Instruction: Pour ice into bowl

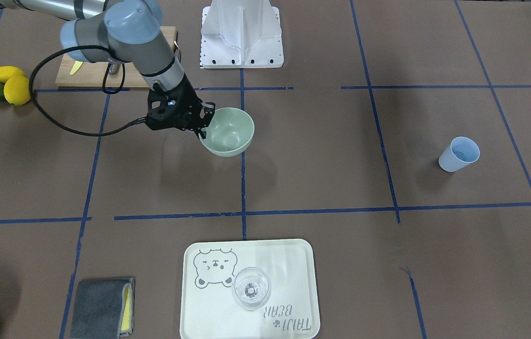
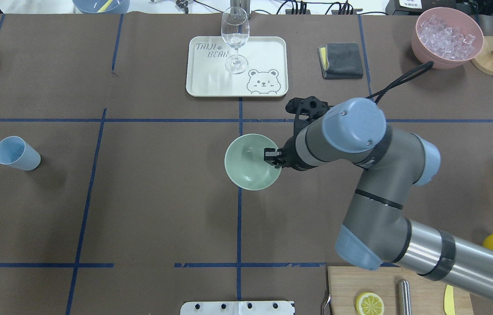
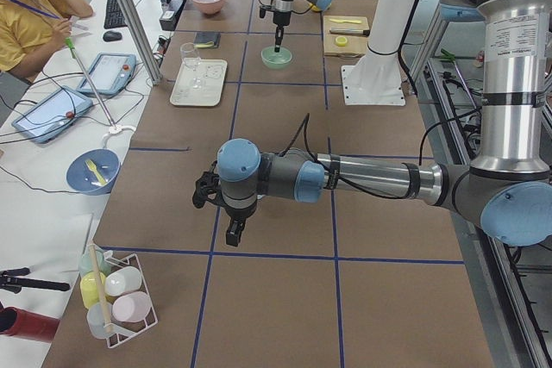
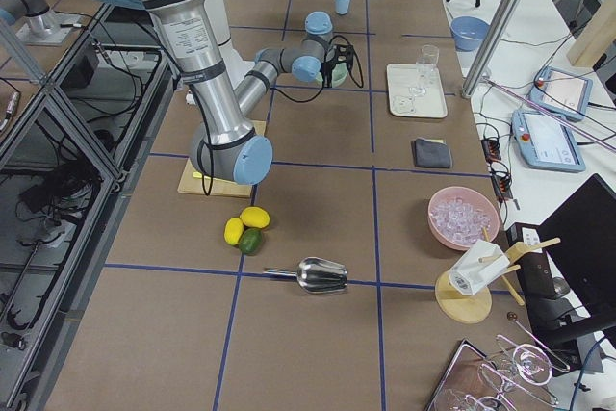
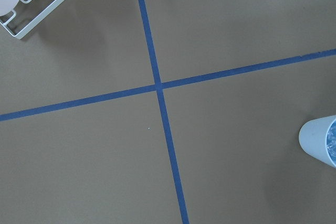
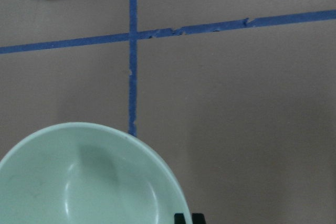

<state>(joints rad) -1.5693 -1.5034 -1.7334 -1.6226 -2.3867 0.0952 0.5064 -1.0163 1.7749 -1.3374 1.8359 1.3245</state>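
White tray (image 2: 268,52) with a cartoon bear printed on it, wine glass (image 2: 235,37) standing upright on it. Folded grey cloth (image 2: 341,60) near the tray (yellow layer peeking out). Lemon slice (image 2: 369,303) sits flat on the wooden cutting board (image 2: 342,284), well apart from those.

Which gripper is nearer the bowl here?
Right. The right gripper is at the bowl, gripping its rim. The left gripper hangs above the table far off, toward its left end.
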